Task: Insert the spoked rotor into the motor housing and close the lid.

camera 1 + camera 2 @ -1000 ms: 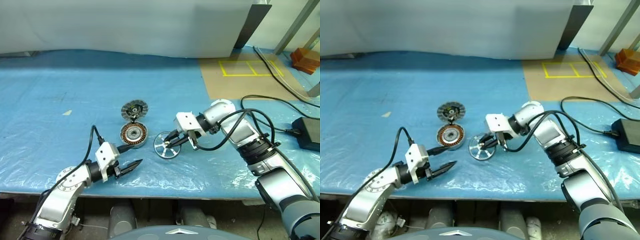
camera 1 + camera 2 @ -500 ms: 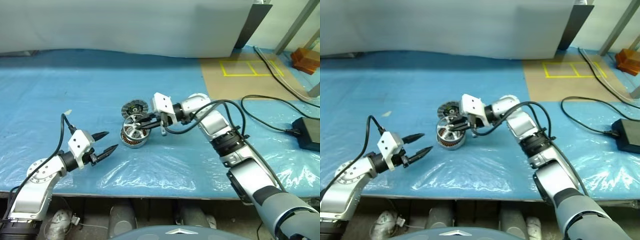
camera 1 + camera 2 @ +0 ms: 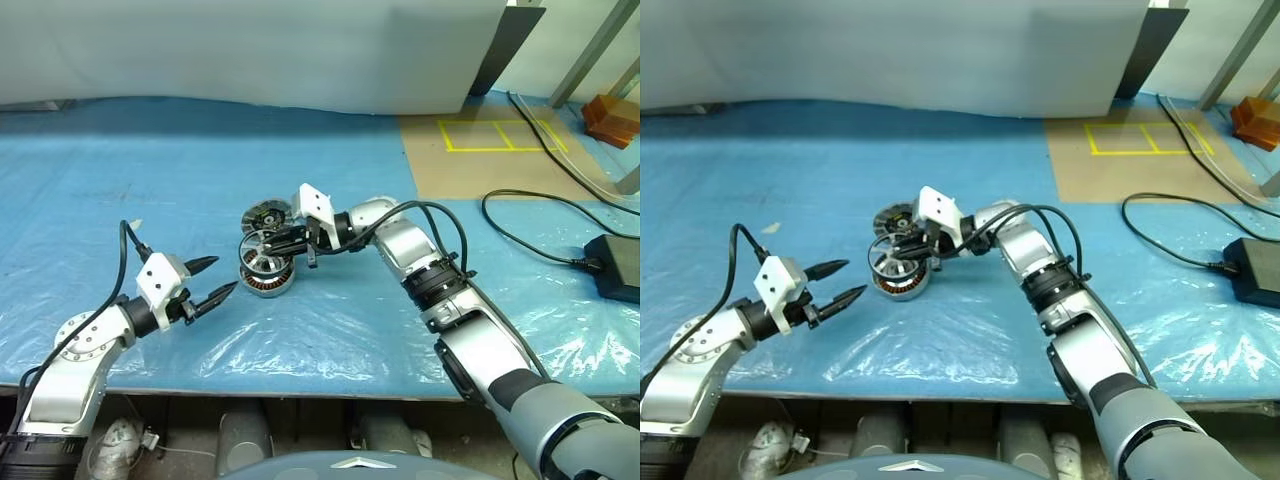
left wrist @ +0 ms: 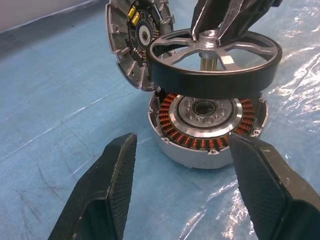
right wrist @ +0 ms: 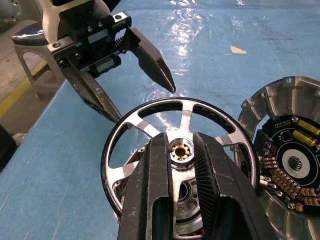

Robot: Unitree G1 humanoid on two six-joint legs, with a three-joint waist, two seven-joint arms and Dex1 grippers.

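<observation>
Spoked rotor point(image 4: 214, 64) (in right claw point(image 5: 181, 165)) — just above motor housing point(image 4: 207, 131); moved.

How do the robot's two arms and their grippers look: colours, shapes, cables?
Both arms are silver-grey metal with black joint rings. Each wrist carries a white block. The left gripper has two black pointed fingers; the right gripper has ribbed black ones. A black cable loops along each arm.

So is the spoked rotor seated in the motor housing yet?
Not yet. The spoked rotor hangs above the motor housing, windings exposed beneath it, gripped at its hub by the right end effector.
</observation>
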